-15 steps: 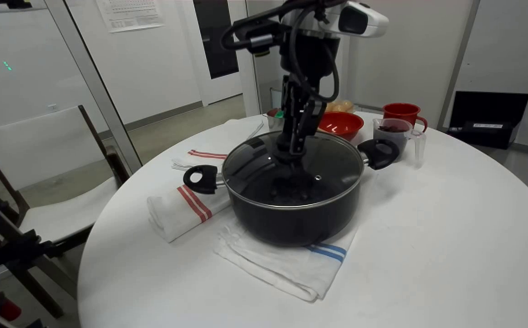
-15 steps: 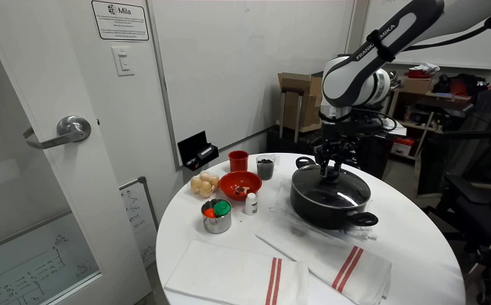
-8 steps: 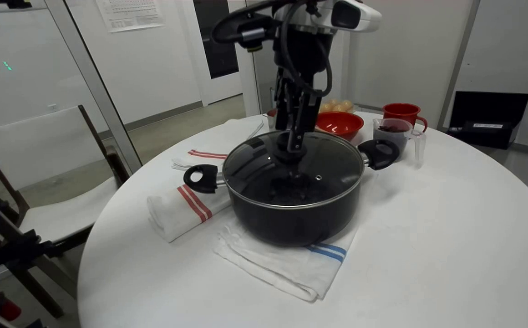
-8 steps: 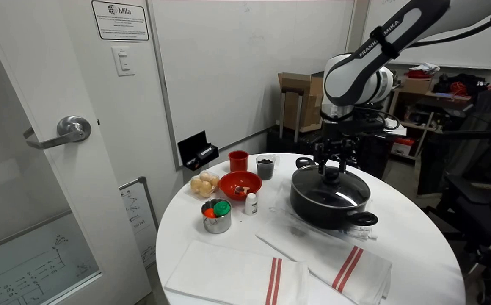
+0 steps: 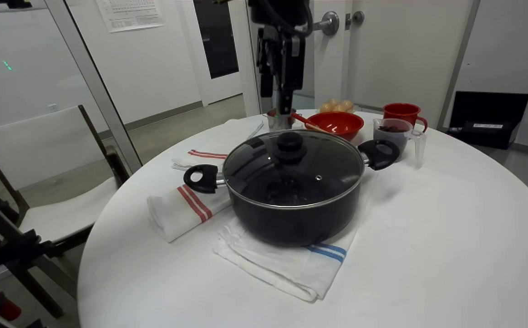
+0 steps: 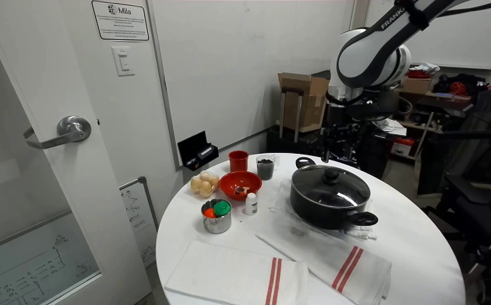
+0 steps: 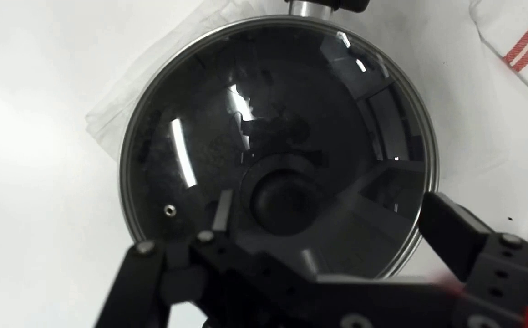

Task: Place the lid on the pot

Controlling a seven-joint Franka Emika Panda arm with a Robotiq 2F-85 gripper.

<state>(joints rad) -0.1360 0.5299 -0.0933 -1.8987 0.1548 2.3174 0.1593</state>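
Note:
The lid (image 5: 255, 171), dark see-through glass with a metal rim and a black knob (image 5: 290, 140), rests level on the pot (image 5: 291, 228). Both exterior views show its rim following the mouth of the black pot (image 6: 315, 217). My gripper (image 5: 275, 98) hangs a short way above and behind the knob, touching nothing. From above, in the wrist view, the lid (image 7: 200, 150) fills the middle of the picture. There my gripper (image 7: 331, 210) stands open, its fingers wide apart with a gap between them and the knob below. The pot's inside is barely visible through the glass.
Under the pot lies a folded towel (image 5: 286, 273) with blue stripes; red-striped towels (image 6: 237, 271) lie nearby. A red bowl (image 6: 228, 186), steel cup (image 6: 216, 224), white bottle (image 6: 251, 205), measuring cup (image 6: 265, 170), red mug (image 6: 238, 162) and eggs (image 6: 204, 185) stand beyond.
A second ago the gripper was closed around the lid's knob. Its fingers have since spread off it, and the arm has risen clear. Lid and pot have stayed in place.

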